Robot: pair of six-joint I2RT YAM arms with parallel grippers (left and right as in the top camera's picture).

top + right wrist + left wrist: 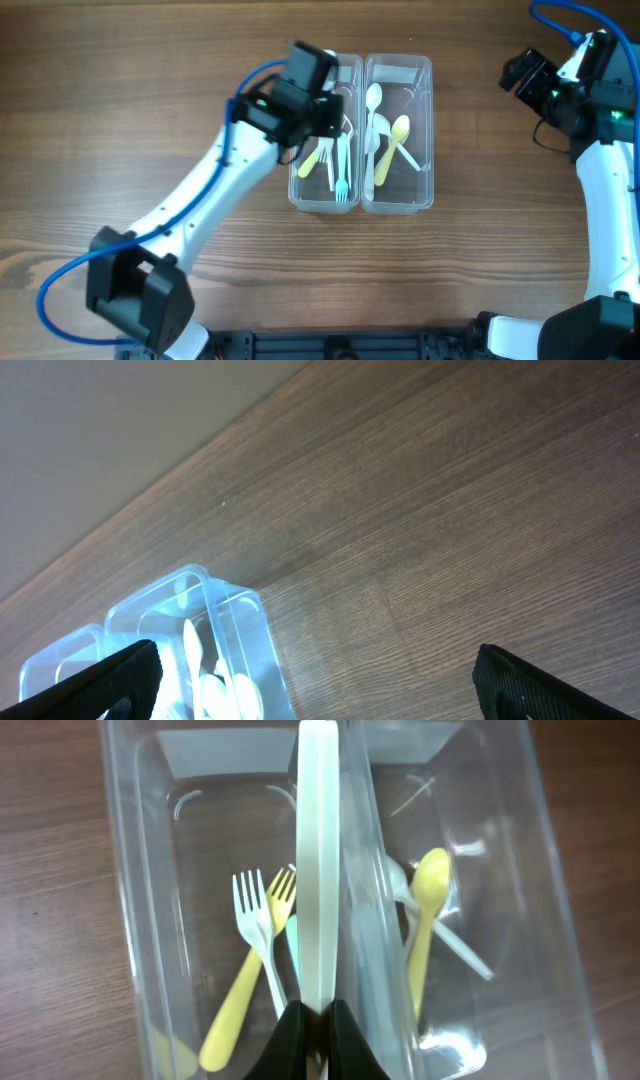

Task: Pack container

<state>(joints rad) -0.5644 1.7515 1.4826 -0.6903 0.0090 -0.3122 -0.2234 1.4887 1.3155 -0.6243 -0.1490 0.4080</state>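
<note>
The container [398, 64] is a clear twin tub at the table's middle. Its left bin holds a yellow fork [311, 164], a white fork and a pale blue fork [342, 172]. Its right bin holds white spoons [374, 98] and a yellow spoon [398, 131]. My left gripper [328, 112] hangs over the left bin. In the left wrist view it [318, 1032] is shut on a long pale white utensil [318, 860], held above the container [130, 930] near the wall between the bins. My right gripper [523, 73] is open and empty, far right of the tub.
The tub stands on a brown wood-grain table [120, 120]. The right wrist view shows bare table between the open fingers [320, 690] and a corner of the tub [235, 622] at lower left. The table's far edge [150, 480] runs diagonally.
</note>
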